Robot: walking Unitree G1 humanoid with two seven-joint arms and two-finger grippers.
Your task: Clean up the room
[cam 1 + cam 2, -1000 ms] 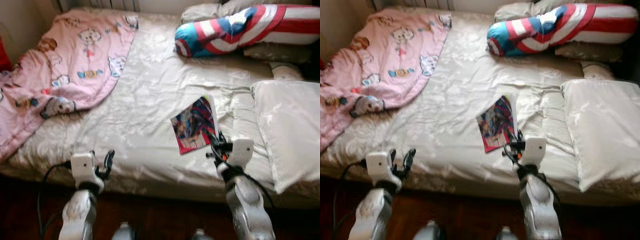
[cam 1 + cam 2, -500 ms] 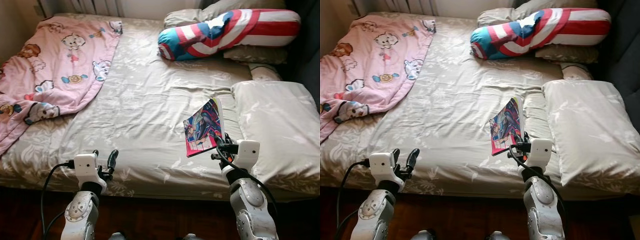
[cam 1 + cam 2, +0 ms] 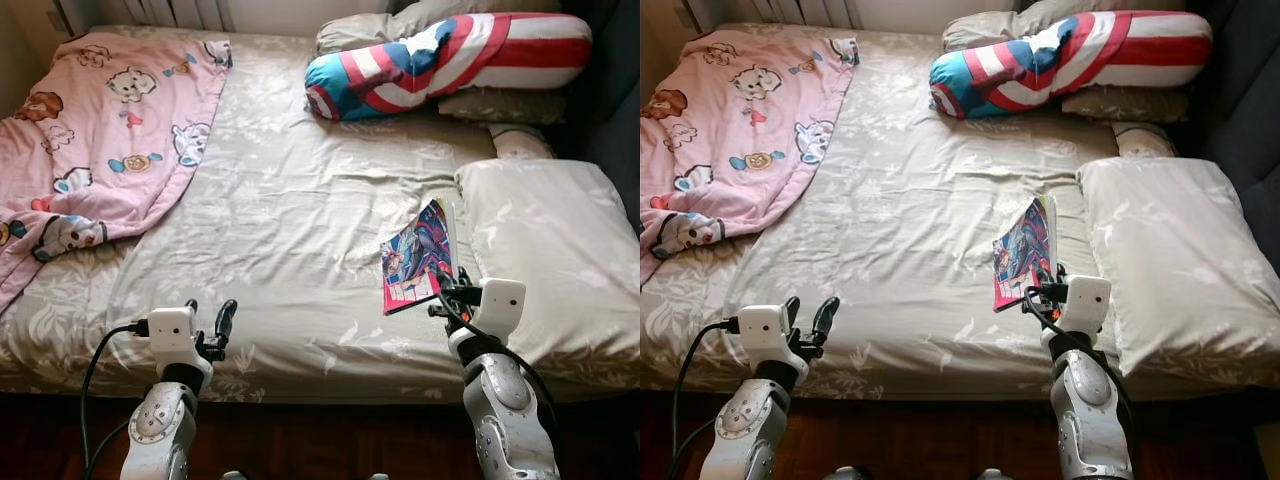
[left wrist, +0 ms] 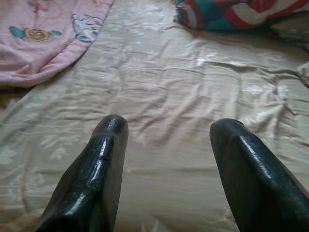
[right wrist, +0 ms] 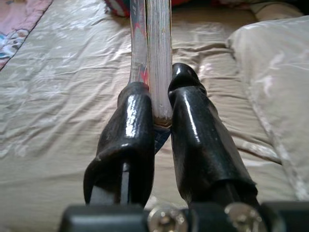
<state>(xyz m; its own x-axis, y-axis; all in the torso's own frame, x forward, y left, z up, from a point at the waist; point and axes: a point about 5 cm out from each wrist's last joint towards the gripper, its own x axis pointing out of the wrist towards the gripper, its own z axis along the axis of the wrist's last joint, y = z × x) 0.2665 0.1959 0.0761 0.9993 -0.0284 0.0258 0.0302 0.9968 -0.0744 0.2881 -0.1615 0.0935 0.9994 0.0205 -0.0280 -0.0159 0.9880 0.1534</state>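
A thin colourful comic book (image 3: 419,256) stands on edge, lifted a little above the beige bed sheet (image 3: 300,210), with my right gripper (image 3: 447,290) shut on its lower edge. In the right wrist view the book's pages (image 5: 157,53) are pinched between the two black fingers (image 5: 133,130). My left gripper (image 3: 210,325) hangs open over the bed's near edge with nothing between its fingers (image 4: 99,164).
A pink cartoon blanket (image 3: 90,140) lies crumpled over the bed's left side. A red, white and blue bolster (image 3: 450,55) lies at the head, with a beige pillow (image 3: 545,250) to the right of the book. Dark floor runs below the bed's near edge.
The camera has steadied and shifted. My right gripper has moved a little sideways, still holding the book on edge. The left arm has hardly moved.
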